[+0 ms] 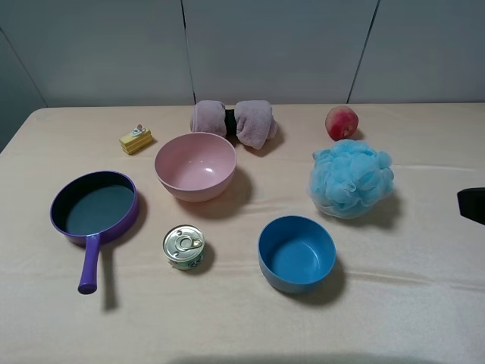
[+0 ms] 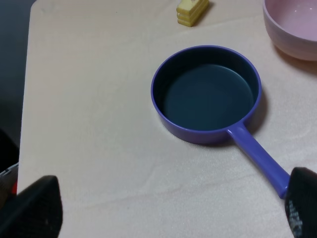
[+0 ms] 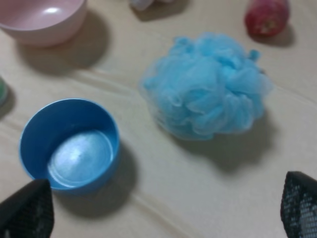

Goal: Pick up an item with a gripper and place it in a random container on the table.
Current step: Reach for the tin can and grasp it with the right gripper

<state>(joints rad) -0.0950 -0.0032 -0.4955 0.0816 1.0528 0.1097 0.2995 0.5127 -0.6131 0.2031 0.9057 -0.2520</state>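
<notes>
The small tin can (image 1: 184, 247) with a silver pull-tab lid stands upright on the beige table (image 1: 227, 318), in front of the pale-pink bowl (image 1: 195, 165), which is empty. The bowl also shows in the left wrist view (image 2: 292, 29) and the right wrist view (image 3: 42, 20). My left gripper (image 2: 166, 210) is open and empty, above the table near the purple pan; it is out of the high view. My right gripper (image 3: 163, 208) is open and empty, above the table to the right of the blue bowl and the blue pouf. Only a black tip of it (image 1: 471, 205) shows at the right edge.
A purple long-handled pan (image 1: 95, 206) lies at the left. A blue bowl (image 1: 296, 252) stands right of the can. A blue bath pouf (image 1: 351, 179), a red fruit (image 1: 342, 122), a rolled pink towel (image 1: 233, 121) and a yellow cake toy (image 1: 136, 139) sit farther back.
</notes>
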